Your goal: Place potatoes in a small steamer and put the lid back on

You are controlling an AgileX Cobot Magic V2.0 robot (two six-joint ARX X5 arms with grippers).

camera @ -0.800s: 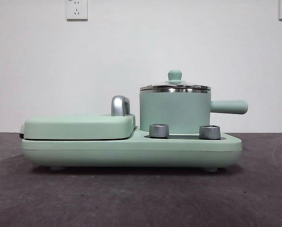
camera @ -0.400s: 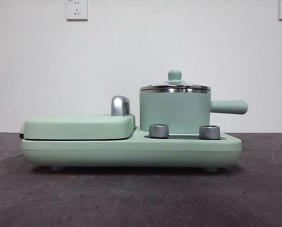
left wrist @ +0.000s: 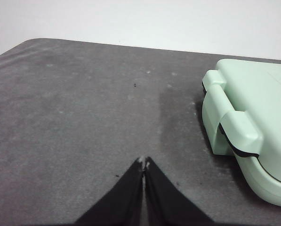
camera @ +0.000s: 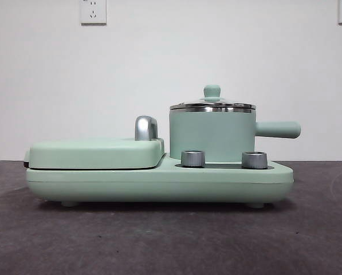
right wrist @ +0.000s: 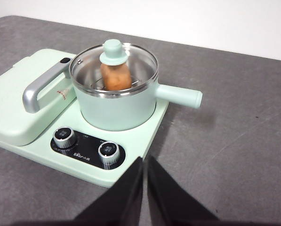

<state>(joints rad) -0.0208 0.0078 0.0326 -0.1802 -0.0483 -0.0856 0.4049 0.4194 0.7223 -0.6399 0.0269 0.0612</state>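
The mint-green small steamer (camera: 212,136) (right wrist: 116,108) stands on the right half of a green cooker base, its straight handle (camera: 278,129) pointing right. The clear glass lid (right wrist: 113,66) with its green knob (camera: 212,91) sits on the steamer's rim. The orange-brown potato (right wrist: 116,77) lies inside, seen through the glass in the right wrist view. My right gripper (right wrist: 144,160) is shut and empty, held off the base's front edge. My left gripper (left wrist: 144,162) is shut and empty over bare table, beside the grill plate's end (left wrist: 246,127).
The flat green hinged grill plate (camera: 96,153) with a steel handle (camera: 145,128) fills the base's left half. Two steel dials (camera: 193,158) (camera: 254,160) sit at the base's front. The grey table (camera: 171,240) spreads around it.
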